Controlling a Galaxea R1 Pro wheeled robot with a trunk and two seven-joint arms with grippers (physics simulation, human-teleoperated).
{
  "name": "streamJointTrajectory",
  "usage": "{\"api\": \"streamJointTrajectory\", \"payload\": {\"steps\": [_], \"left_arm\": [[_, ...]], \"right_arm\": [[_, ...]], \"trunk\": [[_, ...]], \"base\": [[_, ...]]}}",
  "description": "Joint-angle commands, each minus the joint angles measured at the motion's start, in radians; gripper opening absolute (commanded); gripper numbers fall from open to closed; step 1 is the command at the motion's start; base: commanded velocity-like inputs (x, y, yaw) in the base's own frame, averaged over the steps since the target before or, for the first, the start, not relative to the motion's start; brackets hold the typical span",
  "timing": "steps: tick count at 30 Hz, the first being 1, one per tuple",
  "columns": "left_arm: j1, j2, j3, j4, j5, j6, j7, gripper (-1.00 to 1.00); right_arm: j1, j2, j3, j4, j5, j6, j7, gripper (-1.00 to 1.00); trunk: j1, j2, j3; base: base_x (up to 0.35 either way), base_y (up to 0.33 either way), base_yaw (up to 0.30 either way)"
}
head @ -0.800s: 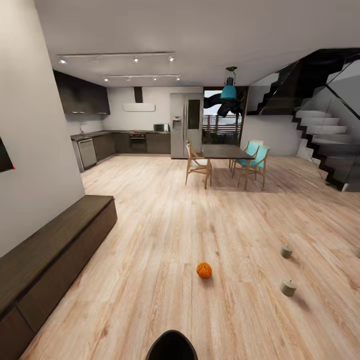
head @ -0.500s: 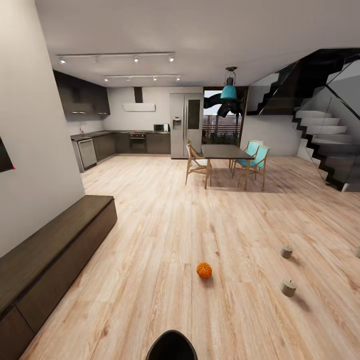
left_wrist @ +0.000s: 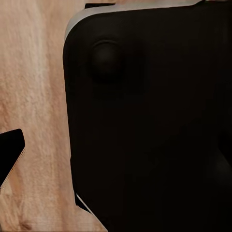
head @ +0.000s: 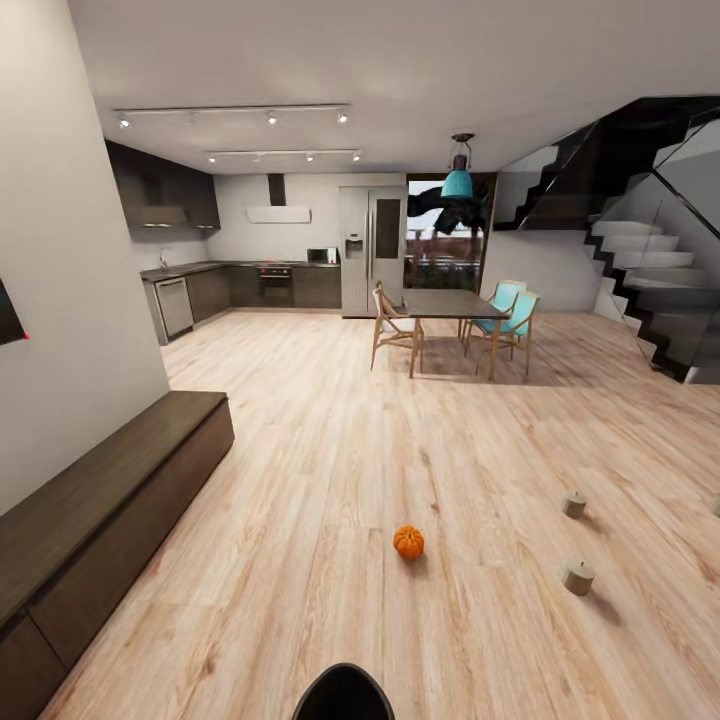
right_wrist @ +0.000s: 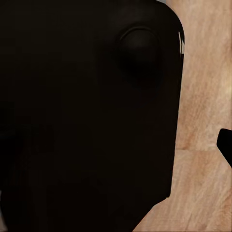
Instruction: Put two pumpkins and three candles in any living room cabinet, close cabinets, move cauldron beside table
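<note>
We're looking across an open room with a pale wooden floor (head: 330, 470). One pumpkin (head: 408, 541) sits alone out on the boards, well apart from everything else. Off toward the staircase side, two candles stand upright on the floor: the nearer candle (head: 577, 576) and the farther candle (head: 574, 504), near each other but not touching.

Along the wall runs the cabinet (head: 110, 500), long, low and dark brown, every front flush and shut, its top bare. The pumpkin is well clear of it.

Deeper in, a dark dining table (head: 447, 303) stands with wooden chairs (head: 395, 328) and turquoise chairs (head: 508, 318) around it, under a teal pendant lamp (head: 458, 183). Behind that, the fridge (head: 372, 250) and the dark kitchen cupboards (head: 165, 190). A black staircase (head: 640, 270) climbs along the far side.

In each wrist view a big black rounded body of the robot (left_wrist: 150, 121) blocks most of the frame, with floorboards at the margin. As for the jaws on either arm, open or closed, I cannot tell.
</note>
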Motion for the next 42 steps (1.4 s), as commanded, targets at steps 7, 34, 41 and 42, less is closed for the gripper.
{"api": "streamJointTrajectory", "payload": {"steps": [7, 34, 41, 42], "left_arm": [[-0.001, -0.001, -0.002, -0.005, -0.002, -0.093, 0.001, 1.0], [0.0, -0.001, -0.002, -0.005, -0.002, -0.151, 0.001, 1.0], [0.0, -0.001, -0.002, -0.005, -0.002, -0.152, 0.001, 1.0], [0.0, -0.001, -0.002, -0.006, -0.002, -0.152, 0.001, 1.0]], "right_arm": [[0.0, 0.015, 0.0, -0.006, -0.001, -0.045, 0.0, 1.0], [0.0, 0.018, -0.001, -0.008, -0.001, -0.048, 0.0, 1.0], [0.0, 0.019, -0.001, -0.008, -0.001, -0.048, 0.0, 1.0], [0.0, 0.019, -0.001, -0.008, -0.001, -0.048, 0.0, 1.0]], "trunk": [[0.0, 0.0, -0.001], [0.0, 0.0, -0.001], [0.0, 0.0, -0.001], [0.0, 0.0, -0.001]], "base": [[0.143, 0.0, 0.0], [0.148, 0.0, 0.0], [0.001, 0.0, 0.0], [0.0, 0.0, 0.0]]}}
